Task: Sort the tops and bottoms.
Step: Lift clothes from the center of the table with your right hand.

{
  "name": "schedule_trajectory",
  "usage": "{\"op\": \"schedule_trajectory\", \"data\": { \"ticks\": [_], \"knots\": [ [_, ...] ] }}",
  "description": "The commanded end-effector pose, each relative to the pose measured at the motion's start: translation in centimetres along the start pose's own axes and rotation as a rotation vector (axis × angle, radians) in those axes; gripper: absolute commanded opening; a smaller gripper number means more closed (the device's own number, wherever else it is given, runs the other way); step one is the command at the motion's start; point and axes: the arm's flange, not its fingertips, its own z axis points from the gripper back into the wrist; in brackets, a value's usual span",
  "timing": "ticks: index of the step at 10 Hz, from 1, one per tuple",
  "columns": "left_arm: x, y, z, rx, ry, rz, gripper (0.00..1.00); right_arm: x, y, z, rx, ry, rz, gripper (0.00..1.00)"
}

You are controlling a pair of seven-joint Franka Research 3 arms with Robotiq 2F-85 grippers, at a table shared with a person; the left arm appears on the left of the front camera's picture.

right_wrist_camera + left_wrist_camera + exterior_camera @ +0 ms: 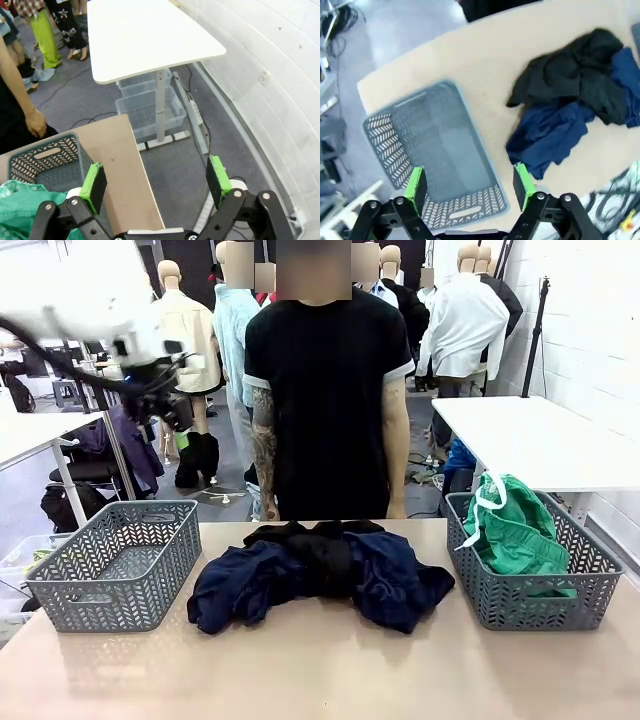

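Observation:
Bright green bottoms (512, 530) with a white drawstring lie in the grey basket (535, 602) on the right; the right wrist view shows a corner of these bottoms (20, 210) in that basket (47, 156). A heap of navy and black clothes (320, 572) lies mid-table; I cannot tell which are tops. My left gripper (172, 405) hangs high at the left, blurred. In its own view my left gripper (469, 182) stands open over the empty left basket (440, 150), the heap (570, 107) off to its right. My right gripper (156, 182) is open and empty, beyond the table's right edge.
An empty grey basket (110, 585) stands at the table's left. A person in a black T-shirt (320, 400) stands at the far edge, one hand (35, 122) near the right basket. A white table (150, 35) and clear storage boxes (150, 107) stand to the right.

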Motion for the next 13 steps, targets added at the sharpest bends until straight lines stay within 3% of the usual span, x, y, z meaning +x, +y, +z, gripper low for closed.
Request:
{"op": "schedule_trajectory", "data": {
  "ticks": [1, 4, 5, 8, 11, 13],
  "knots": [
    [-5.8, 0.9, 0.0, -0.033, -0.248, 0.008, 0.89, -0.1, 0.1, -0.1, 0.005, 0.007, -0.018, 1.0],
    [-7.8, 1.3, 0.2, -0.025, -0.283, -0.059, 0.89, -0.1, 0.1, -0.1, 0.005, 0.007, -0.018, 1.0],
    [-6.2, 2.4, 0.9, -0.004, -0.247, 0.021, 0.89, -0.1, 0.1, -0.1, 0.005, 0.007, -0.018, 1.0],
    [-6.2, 2.4, 0.9, -0.004, -0.247, 0.021, 0.89, 0.0, 0.0, 0.0, 0.0, 0.0, 0.0, 1.0],
    [-6.2, 2.4, 0.9, -0.004, -0.247, 0.021, 0.89, 5.6, 7.5, 7.5, 0.061, -0.157, 0.267, 1.0],
    [-6.2, 2.4, 0.9, -0.004, -0.247, 0.021, 0.89, 8.7, 14.4, 11.3, 0.096, -0.254, 0.443, 1.0]
  ]
}}
